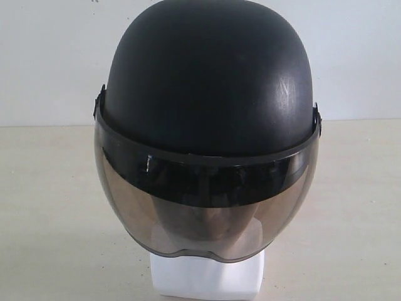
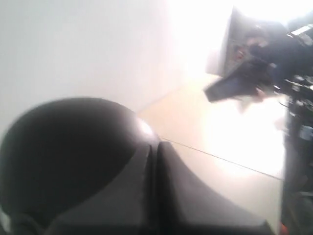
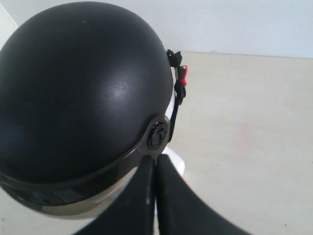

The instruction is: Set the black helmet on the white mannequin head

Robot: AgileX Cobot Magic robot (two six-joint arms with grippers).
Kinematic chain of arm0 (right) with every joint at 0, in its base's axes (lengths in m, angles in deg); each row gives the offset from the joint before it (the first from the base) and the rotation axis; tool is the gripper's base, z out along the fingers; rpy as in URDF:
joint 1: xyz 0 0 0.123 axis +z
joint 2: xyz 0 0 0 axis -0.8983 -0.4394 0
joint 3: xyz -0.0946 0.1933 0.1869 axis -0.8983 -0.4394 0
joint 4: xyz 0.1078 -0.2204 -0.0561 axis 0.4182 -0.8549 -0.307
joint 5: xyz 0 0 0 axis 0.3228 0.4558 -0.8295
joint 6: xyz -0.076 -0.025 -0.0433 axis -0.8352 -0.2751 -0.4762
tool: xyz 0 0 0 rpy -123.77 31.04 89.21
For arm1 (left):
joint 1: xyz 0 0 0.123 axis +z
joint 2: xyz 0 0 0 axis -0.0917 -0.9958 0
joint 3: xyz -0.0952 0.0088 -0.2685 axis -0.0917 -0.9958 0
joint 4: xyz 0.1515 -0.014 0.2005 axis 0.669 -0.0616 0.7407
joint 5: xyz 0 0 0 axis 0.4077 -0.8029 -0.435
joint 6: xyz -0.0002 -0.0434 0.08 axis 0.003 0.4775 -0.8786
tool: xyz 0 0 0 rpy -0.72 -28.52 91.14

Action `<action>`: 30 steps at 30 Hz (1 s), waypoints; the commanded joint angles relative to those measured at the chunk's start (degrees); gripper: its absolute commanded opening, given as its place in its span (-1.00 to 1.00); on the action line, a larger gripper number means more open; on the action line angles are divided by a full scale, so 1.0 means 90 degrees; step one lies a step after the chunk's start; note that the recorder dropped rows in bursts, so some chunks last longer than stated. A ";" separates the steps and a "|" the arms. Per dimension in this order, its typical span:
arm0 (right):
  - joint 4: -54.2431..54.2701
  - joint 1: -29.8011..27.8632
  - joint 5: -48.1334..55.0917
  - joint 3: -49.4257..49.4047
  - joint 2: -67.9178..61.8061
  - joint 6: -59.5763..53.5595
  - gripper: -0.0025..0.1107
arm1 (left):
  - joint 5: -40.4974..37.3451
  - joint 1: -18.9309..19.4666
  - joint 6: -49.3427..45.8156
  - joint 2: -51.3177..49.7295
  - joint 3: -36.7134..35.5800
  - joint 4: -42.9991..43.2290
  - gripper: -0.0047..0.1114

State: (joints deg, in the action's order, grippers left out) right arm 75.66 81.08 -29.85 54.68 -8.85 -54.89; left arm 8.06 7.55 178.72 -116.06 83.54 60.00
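Observation:
The black helmet [image 1: 210,81] sits on the white mannequin head, its smoky visor [image 1: 207,207] down over the face. Only the head's blocky white neck base [image 1: 207,276] shows below the visor. In the right wrist view my right gripper [image 3: 155,159] is shut and empty, its tips just beside the visor's pivot screw [image 3: 157,134] on the helmet [image 3: 83,88]. In the left wrist view my left gripper [image 2: 155,144] is shut, with the helmet's dome [image 2: 68,152] close beside it; that view is blurred. Neither gripper shows in the exterior view.
The pale tabletop [image 1: 351,207] spreads around the head, with a white wall [image 1: 50,56] behind. The helmet's chin strap with a red buckle [image 3: 182,74] hangs at the side. Dark equipment [image 2: 259,63] stands past the table's far edge.

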 commanded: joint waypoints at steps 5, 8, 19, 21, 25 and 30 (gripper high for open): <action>-0.0046 0.0001 -0.0019 0.0033 0.0021 -0.0045 -0.96 | -0.2884 -0.0023 0.0958 0.0617 0.0057 -0.1863 -0.84; -0.0046 0.0001 -0.0019 0.0033 0.0021 -0.0045 -0.96 | -0.3304 -0.0023 0.0958 0.0763 0.0057 -0.3562 -0.84; -0.0046 0.0001 -0.0019 0.0033 0.0021 -0.0045 -0.96 | -0.7761 -0.0035 0.0586 0.0870 0.0044 -0.7596 -0.84; -0.0046 0.0001 -0.0019 0.0033 0.0021 -0.0045 -0.96 | -0.7981 -0.0359 -0.1530 0.0903 -0.0068 -0.5995 -0.84; -0.0046 0.0001 -0.0019 0.0033 0.0021 -0.0045 -0.96 | -0.5541 -0.0778 -0.5139 0.1227 -0.0763 -0.5535 -0.84; -0.0046 0.0001 -0.0019 0.0033 0.0021 -0.0045 -0.96 | -0.6455 -0.0767 -0.5129 0.1583 -0.1354 -0.5790 -0.84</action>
State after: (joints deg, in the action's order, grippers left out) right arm 75.57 81.08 -29.85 54.68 -8.85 -55.29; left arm -45.38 0.76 132.56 -102.90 73.01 9.35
